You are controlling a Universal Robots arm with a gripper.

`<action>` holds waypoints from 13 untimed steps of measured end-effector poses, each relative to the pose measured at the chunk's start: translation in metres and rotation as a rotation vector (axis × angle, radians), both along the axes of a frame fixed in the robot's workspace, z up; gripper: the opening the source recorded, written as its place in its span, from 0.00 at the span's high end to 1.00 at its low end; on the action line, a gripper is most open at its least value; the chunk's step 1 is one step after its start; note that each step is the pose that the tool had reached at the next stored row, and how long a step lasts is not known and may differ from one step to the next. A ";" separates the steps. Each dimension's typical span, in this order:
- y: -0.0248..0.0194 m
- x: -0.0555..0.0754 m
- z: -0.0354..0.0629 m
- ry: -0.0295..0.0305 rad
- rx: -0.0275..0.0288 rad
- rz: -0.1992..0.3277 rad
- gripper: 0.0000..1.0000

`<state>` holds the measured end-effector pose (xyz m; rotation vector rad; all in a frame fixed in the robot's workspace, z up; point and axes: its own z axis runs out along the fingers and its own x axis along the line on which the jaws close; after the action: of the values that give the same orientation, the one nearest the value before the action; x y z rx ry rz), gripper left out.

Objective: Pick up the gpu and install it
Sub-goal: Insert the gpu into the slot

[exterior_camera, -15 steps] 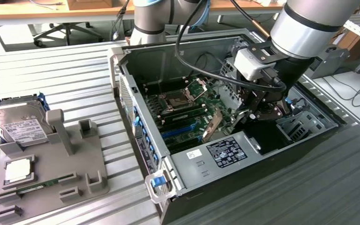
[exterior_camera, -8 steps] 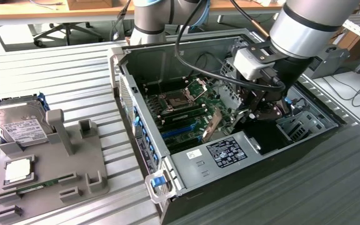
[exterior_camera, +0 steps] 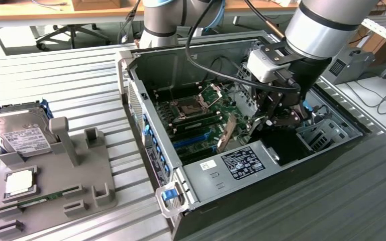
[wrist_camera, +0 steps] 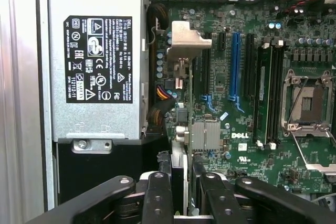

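Fingers (wrist_camera: 158,195) pinch the gpu (wrist_camera: 179,129) edge-on, inside the open computer case (exterior_camera: 179,173) above the motherboard (wrist_camera: 247,114). Judgement: keep card upright, align its edge over the slot, bracket toward rear wall, press evenly

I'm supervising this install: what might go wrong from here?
The gripper holds the thin green gpu card edge-on over the green motherboard. If the card misses the black slot, pressing down may bend it or scrape components. Its silver end bracket might also catch the coloured wires beside the grey power supply.
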<state>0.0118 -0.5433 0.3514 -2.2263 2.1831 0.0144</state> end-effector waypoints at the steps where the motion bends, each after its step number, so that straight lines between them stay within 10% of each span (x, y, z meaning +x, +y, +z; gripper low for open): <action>1: 0.0015 0.000 0.0000 0.0000 0.0000 0.000 0.74; 13: 0.0178 0.000 -0.0006 0.0000 0.0003 0.000 0.74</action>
<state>0.0119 -0.5255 0.3508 -2.2261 2.1830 0.0148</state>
